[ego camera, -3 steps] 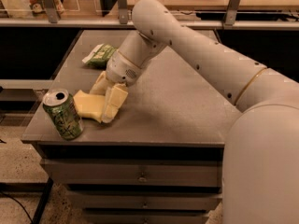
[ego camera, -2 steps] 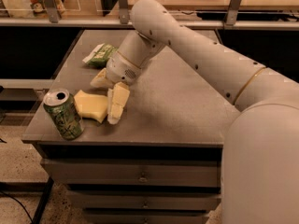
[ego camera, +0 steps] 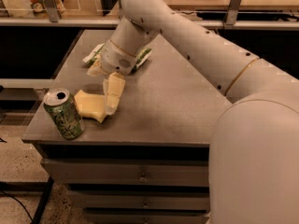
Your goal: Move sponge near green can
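One sponge (ego camera: pixel 91 105), pale yellow, flat on the grey surface (ego camera: pixel 177 106), just beside the upright green can (ego camera: pixel 64 114) at the front left corner. One gripper (ego camera: pixel 105 88), jaws spread open and empty, lower finger at the sponge's right edge. One green snack bag (ego camera: pixel 142 57) behind.

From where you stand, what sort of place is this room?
Probably an office or lab work area: a grey-topped cabinet with drawers, a long counter rail behind it, a speckled hard floor. The two-finger gripper hangs over the pale yellow foam sponge that lies beside the green patterned drink can.
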`<state>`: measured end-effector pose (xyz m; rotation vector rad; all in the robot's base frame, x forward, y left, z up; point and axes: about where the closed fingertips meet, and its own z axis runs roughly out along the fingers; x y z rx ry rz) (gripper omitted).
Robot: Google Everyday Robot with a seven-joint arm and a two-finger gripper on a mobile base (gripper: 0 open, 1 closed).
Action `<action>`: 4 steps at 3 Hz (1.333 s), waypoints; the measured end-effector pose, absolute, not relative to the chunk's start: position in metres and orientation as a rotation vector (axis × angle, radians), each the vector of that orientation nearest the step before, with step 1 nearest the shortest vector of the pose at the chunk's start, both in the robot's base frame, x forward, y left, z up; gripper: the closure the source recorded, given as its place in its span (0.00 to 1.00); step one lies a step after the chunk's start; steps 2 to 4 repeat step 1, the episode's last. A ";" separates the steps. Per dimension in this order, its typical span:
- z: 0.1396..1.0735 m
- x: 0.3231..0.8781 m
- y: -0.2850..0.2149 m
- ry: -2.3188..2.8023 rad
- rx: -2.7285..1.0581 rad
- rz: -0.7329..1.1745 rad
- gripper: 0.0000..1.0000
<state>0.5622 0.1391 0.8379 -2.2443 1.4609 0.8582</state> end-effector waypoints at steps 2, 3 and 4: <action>0.839 0.563 0.140 1.460 -2.244 0.852 0.00; 0.839 0.563 0.140 1.460 -2.244 0.852 0.00; 0.839 0.563 0.140 1.460 -2.244 0.852 0.00</action>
